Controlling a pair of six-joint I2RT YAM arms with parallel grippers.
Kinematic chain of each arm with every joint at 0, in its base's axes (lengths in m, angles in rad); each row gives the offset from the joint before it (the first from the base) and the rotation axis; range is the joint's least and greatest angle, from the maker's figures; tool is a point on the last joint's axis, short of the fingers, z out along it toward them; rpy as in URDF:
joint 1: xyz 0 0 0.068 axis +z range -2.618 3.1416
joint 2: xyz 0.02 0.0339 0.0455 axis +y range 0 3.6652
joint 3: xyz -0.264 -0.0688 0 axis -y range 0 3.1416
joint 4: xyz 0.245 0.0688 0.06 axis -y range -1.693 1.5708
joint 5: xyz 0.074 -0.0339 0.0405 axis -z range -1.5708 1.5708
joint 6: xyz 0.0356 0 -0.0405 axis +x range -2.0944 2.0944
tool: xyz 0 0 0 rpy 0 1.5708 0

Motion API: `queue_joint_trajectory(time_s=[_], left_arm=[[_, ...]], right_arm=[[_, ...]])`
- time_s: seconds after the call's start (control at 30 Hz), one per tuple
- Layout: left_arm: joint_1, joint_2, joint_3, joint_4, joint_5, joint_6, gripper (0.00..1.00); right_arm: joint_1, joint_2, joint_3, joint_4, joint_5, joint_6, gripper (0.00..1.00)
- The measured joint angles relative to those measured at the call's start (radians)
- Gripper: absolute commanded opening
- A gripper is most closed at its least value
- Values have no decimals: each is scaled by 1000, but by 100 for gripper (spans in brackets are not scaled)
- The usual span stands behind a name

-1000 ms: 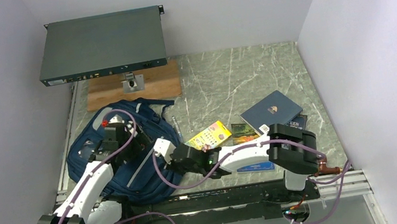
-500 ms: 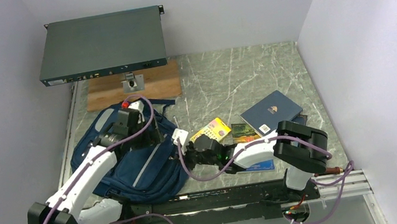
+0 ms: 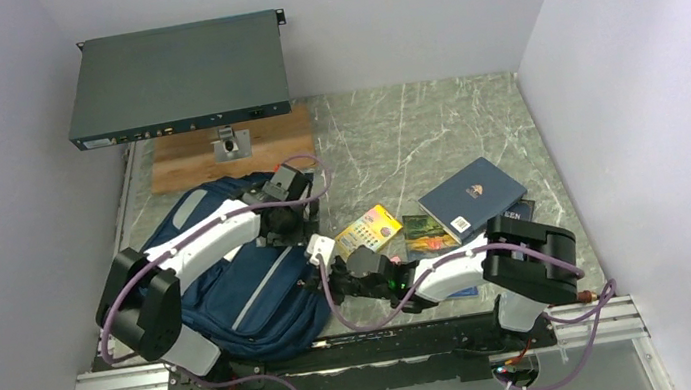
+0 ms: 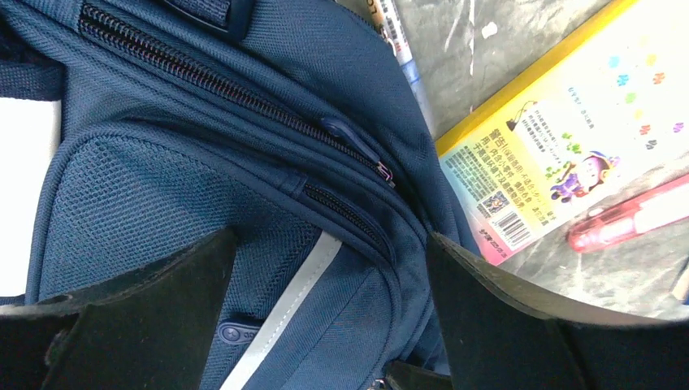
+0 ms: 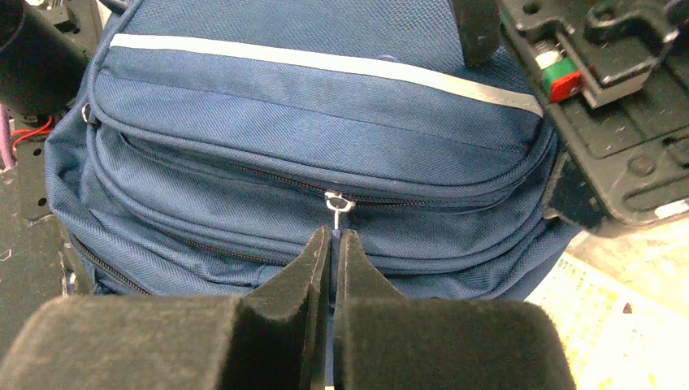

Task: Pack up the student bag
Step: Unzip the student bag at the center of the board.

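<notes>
Lying on the left half of the table (image 3: 395, 138), the bag (image 3: 236, 315) sits front up near the left arm's base, grey stripe showing. Behind it a grey box (image 3: 175, 76) stands on a wood board (image 3: 186, 161). Left gripper (image 3: 286, 231) hangs over the bag's upper right edge. In the left wrist view its jaws are spread wide (image 4: 329, 252), straddling the bag's zippers (image 4: 162, 187) and gripping nothing. Right gripper (image 3: 325, 280) comes in low from the right at the bag's right side. In the right wrist view its fingers are pressed together (image 5: 331, 240), with the tips right at a metal zipper pull (image 5: 334, 202) on a bag pocket (image 5: 325, 97). Cannot tell if the pull is pinched. A yellow booklet (image 3: 367, 232) lies flat just right of the bag, with a red pen (image 4: 626, 223) beside it in the left wrist view. Next right is a small picture card (image 3: 424, 231), then a blue book (image 3: 472, 193) lying flat.
</notes>
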Motion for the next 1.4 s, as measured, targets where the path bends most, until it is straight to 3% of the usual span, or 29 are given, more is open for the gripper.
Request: queue_joint_trajectory(time_s=[0.1, 0.37, 0.43, 0.47, 0.5, 0.73, 1.03, 1.2, 1.4], left_arm=[[-40, 14, 2, -14, -41, 0, 85], [-82, 71, 24, -37, -112, 13, 49], [-81, 90, 34, -29, -92, 38, 33], [-76, 97, 37, -26, -80, 47, 12], [-69, 103, 40, -23, -66, 53, 0], [14, 68, 70, -27, -42, 54, 0], [89, -75, 112, -55, -128, -3, 0], [114, -76, 147, -71, -146, -10, 0], [129, -70, 169, -116, -175, -44, 0]], right_arm=[[8, -2, -11, 6, 13, -4, 0], [27, -15, -5, -19, 64, -38, 0], [38, -15, 17, -58, 90, -50, 0], [41, -15, 26, -73, 100, -54, 0], [43, -15, 34, -87, 109, -57, 0], [37, -15, 103, -208, 186, -48, 0], [87, -14, 230, -298, 182, -60, 0], [188, 69, 280, -294, 134, -77, 0], [225, 175, 395, -325, 118, -131, 0]])
